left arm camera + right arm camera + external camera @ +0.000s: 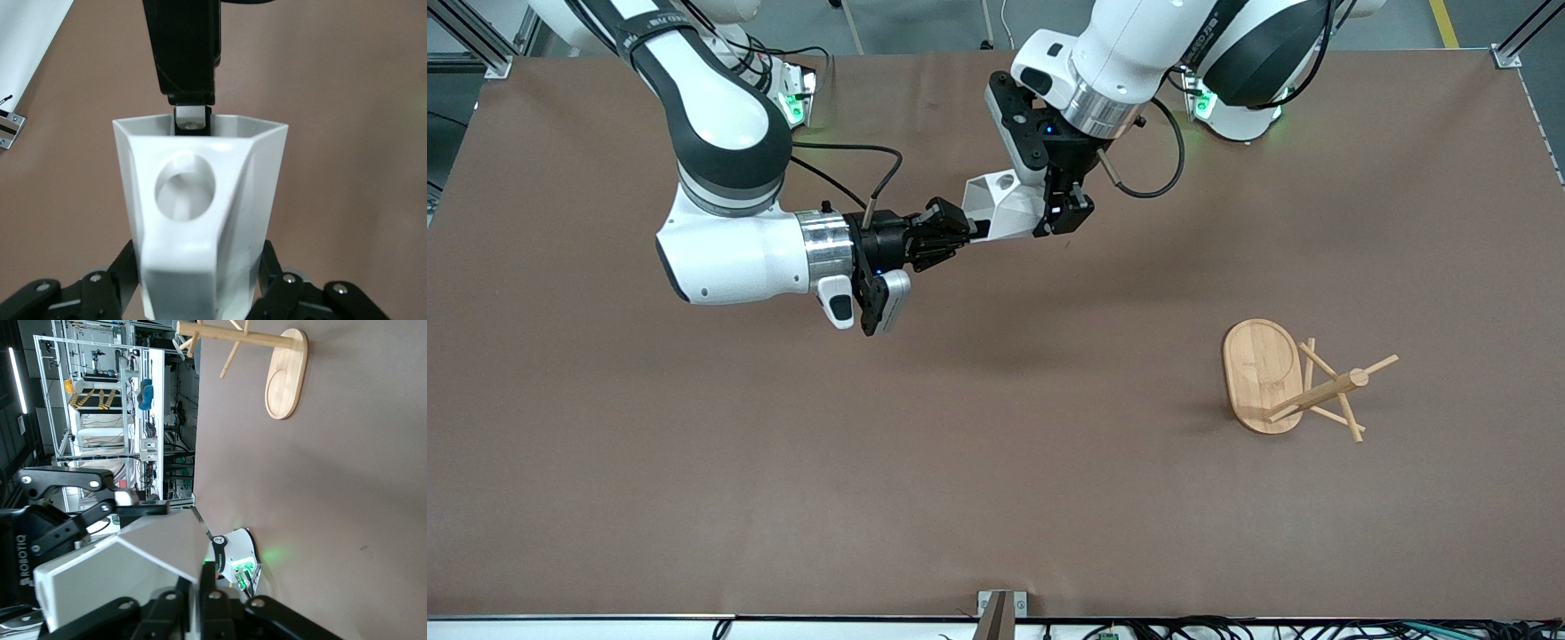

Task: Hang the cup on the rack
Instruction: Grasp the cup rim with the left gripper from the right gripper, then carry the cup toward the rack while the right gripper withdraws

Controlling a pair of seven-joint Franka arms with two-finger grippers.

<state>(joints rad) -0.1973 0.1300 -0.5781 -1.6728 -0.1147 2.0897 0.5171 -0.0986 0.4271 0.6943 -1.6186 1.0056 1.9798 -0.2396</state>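
the rack (1282, 380) stands on the brown table (996, 498) toward the left arm's end, nearer the front camera than both grippers and well apart from them; its oval base shows in full, but the post and pegs overlap one another so the pegs cannot be counted. in the right wrist view the rack (267, 357) is cut off by the frame edge. the cup (1001, 207) is in the air over the table's middle, lying on its side, handle hole up. the right gripper (953, 233) has its 2 fingers closed on the cup's rim end, 1 finger inside the mouth. the left gripper (1064, 212) is clamped on the cup's base end; its fingertips are cut off in the left wrist view, where the cup (200, 220) fills only the middle of the frame
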